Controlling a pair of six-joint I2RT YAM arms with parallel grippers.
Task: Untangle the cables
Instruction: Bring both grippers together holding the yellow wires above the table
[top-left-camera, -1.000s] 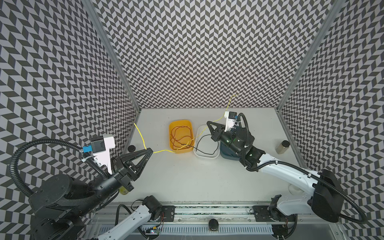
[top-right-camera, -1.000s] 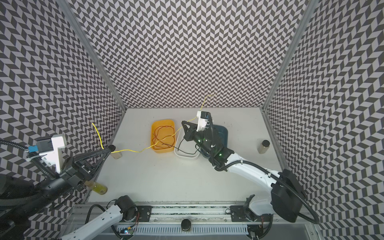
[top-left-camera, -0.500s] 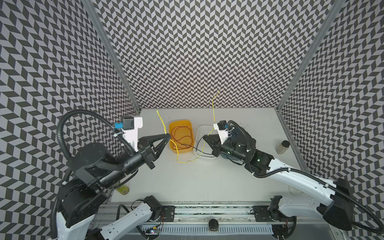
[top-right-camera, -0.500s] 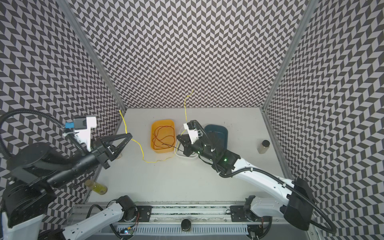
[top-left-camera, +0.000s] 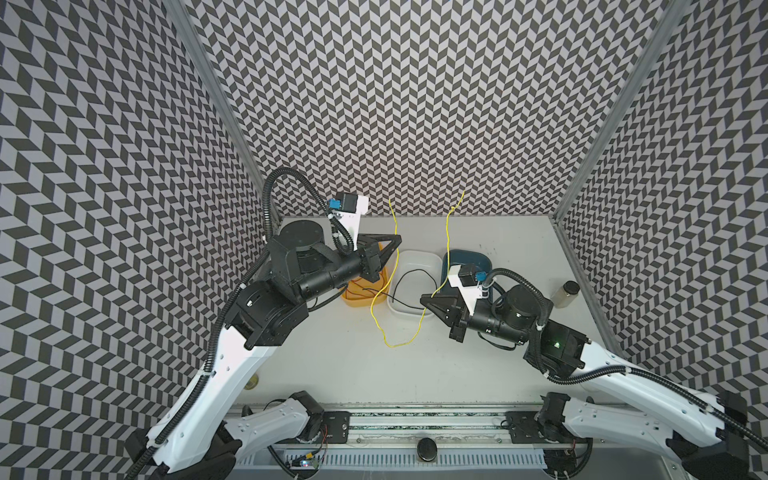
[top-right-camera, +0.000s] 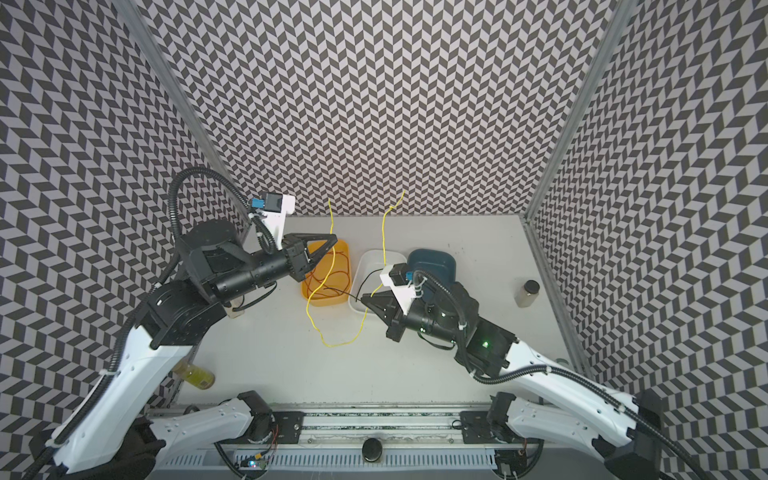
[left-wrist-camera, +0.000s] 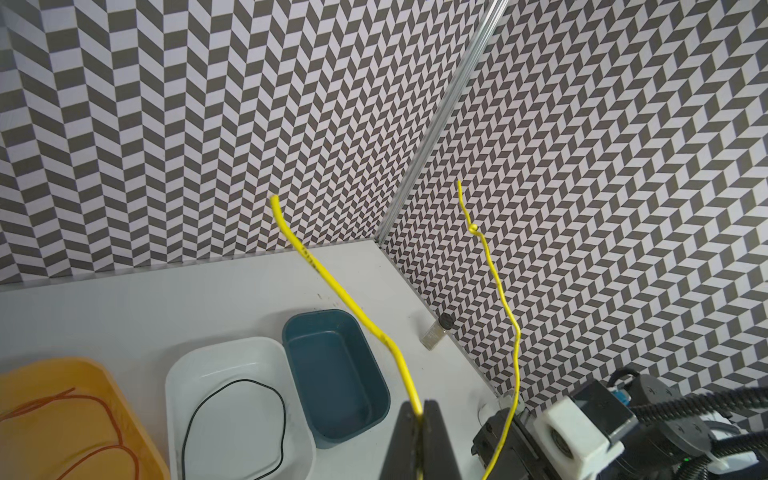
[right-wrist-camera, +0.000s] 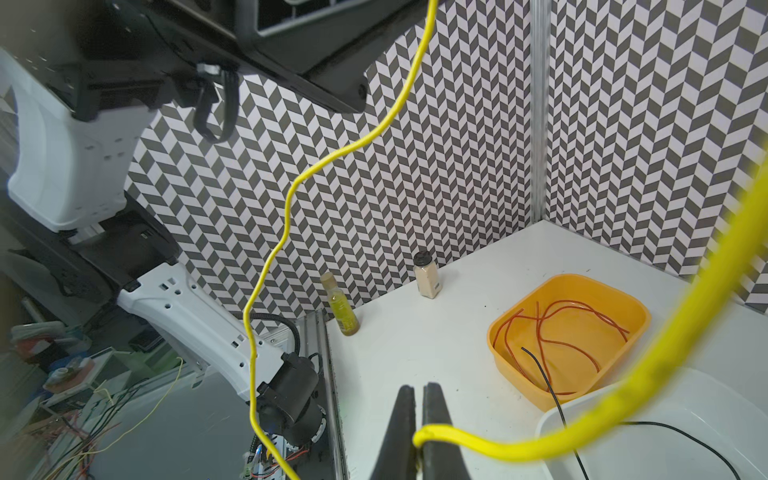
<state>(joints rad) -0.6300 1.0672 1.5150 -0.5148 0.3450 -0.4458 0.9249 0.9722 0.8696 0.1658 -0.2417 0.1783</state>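
- In both top views, the left claw and the right claw are each clenched on the yellow cable. Its slack sags in a loop between them toward the pale bench, and both free ends stand up. The black cable lies in the white tub, with one end straying into the orange tub. The blue tub holds no cable.
- In the left wrist view, the left claw's fingers pinch the yellow cable low on its run. The red cable is coiled in the orange tub. A small kink shows near the far yellow end, and a hard pull apart could likely cinch it tighter.
- In the right wrist view, the right claw pinches a bend of the same cable. The wire is thin and could slip out under tension. The hanging loop could also hook the black end that crosses the tub rims and drag it back into a tangle.
- The bench is plain, smooth and off-white. Black-and-white chevron walls box it in on three sides, with metal posts at the corners. A bottle and a jar stand by one wall.
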